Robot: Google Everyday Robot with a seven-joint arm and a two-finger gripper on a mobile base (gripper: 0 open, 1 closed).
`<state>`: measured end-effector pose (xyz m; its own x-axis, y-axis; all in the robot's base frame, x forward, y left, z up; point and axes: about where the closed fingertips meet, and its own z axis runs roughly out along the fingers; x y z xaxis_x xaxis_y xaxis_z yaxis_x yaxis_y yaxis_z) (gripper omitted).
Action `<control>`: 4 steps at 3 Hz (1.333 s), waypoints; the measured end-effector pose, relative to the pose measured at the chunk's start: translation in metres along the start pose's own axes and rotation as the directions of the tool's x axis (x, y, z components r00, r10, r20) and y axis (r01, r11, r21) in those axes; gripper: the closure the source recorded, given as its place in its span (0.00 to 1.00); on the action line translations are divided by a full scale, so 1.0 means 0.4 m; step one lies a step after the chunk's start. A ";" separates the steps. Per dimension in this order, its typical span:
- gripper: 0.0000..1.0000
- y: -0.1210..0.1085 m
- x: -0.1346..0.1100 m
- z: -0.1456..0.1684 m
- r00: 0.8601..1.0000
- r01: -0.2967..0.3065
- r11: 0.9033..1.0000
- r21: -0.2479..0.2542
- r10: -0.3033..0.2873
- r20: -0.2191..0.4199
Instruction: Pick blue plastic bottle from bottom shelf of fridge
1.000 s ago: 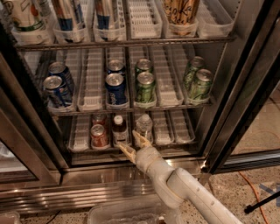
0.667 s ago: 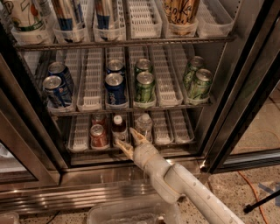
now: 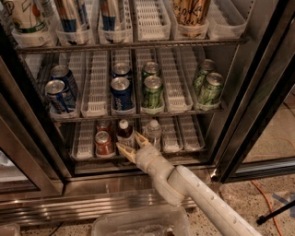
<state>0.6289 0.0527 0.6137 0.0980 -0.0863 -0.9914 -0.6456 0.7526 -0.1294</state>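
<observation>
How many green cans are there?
4 green metal cans: two in the middle rack's centre lane, two on its right; others may hide behind. The gripper is at the bottom shelf.

1. The tall tan can (image 3: 191, 11) on the top rack carries dark script lettering, but I cannot read it.
2. No word is legible on the blue cans (image 3: 121, 94), the green cans (image 3: 152, 91) or the red can (image 3: 103, 144).
3. The gripper (image 3: 132, 144) is at the front of the bottom shelf (image 3: 184, 138), its fingers spread beside the blue plastic bottle (image 3: 124, 134). No text is readable on either.
</observation>
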 end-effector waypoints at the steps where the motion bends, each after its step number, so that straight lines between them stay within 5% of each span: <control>1: 0.40 0.024 -0.003 0.030 1.000 0.001 1.000 -0.020 -0.001 0.010; 2: 0.40 0.038 0.000 0.055 1.000 0.003 0.999 -0.037 -0.002 0.018; 4: 0.83 0.048 -0.001 0.074 1.000 0.001 0.999 -0.053 0.000 0.026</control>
<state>0.6388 0.0865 0.6123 0.1177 -0.0694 -0.9906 -0.6843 0.7172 -0.1316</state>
